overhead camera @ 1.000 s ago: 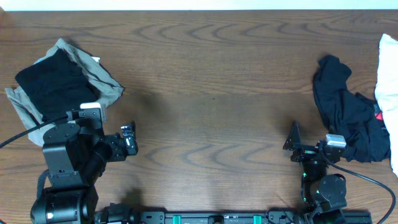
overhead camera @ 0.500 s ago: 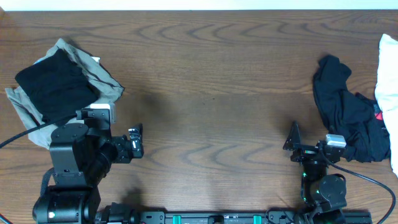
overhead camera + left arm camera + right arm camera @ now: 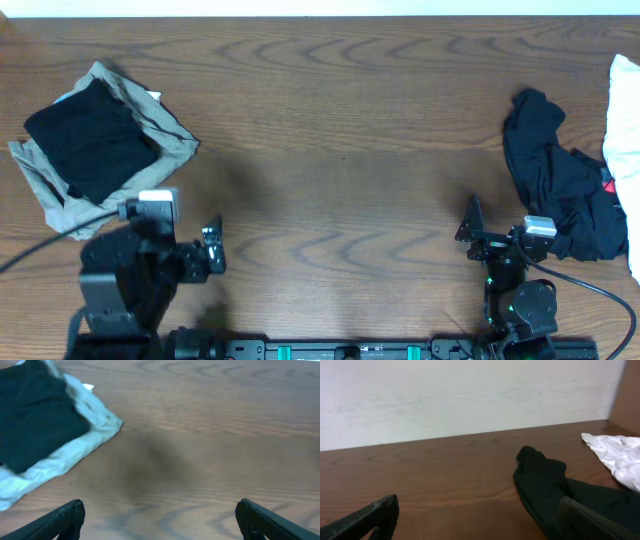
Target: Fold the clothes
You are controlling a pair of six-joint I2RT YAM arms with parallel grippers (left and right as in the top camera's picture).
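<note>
Left gripper (image 3: pixel 211 248), right gripper (image 3: pixel 470 224) spread wide, empty; white cloth (image 3: pixel 625 110) just beside crumpled black garment (image 3: pixel 555 180)

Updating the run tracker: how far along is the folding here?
Looks done: a black garment lies as a flat square on a khaki-grey one at the left of the table. In hand: nothing; the left tool and right tool are both open and empty. Left: the crumpled black garment on the right, not yet folded, and possibly the white cloth at the right edge.
</note>
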